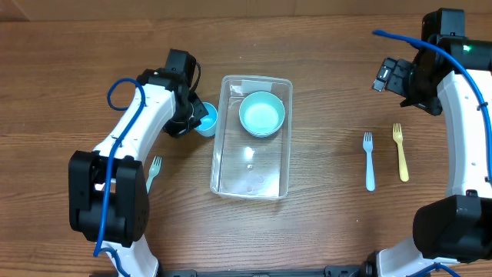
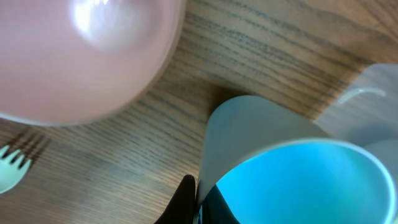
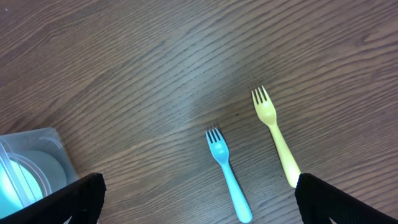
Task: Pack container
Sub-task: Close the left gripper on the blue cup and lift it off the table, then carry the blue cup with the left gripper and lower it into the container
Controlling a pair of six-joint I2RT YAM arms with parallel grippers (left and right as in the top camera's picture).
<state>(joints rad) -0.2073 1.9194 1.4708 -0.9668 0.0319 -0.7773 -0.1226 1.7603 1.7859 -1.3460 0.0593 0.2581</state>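
The clear plastic container (image 1: 250, 173) stands in the middle of the table, with a teal bowl (image 1: 262, 113) in its far end. My left gripper (image 1: 192, 119) is just left of the container's far left corner, shut on the wall of a teal cup (image 1: 206, 119). In the left wrist view the fingers (image 2: 199, 202) pinch the cup's (image 2: 298, 180) rim, one inside and one outside. My right gripper (image 1: 396, 77) is open and empty, high at the far right, with its fingers (image 3: 199, 199) wide apart.
A blue fork (image 1: 369, 161) and a yellow fork (image 1: 400, 151) lie right of the container; both show in the right wrist view (image 3: 227, 171) (image 3: 277, 134). A pale green fork (image 1: 154, 171) lies by the left arm. A pale pink bowl (image 2: 81, 56) sits close to the cup.
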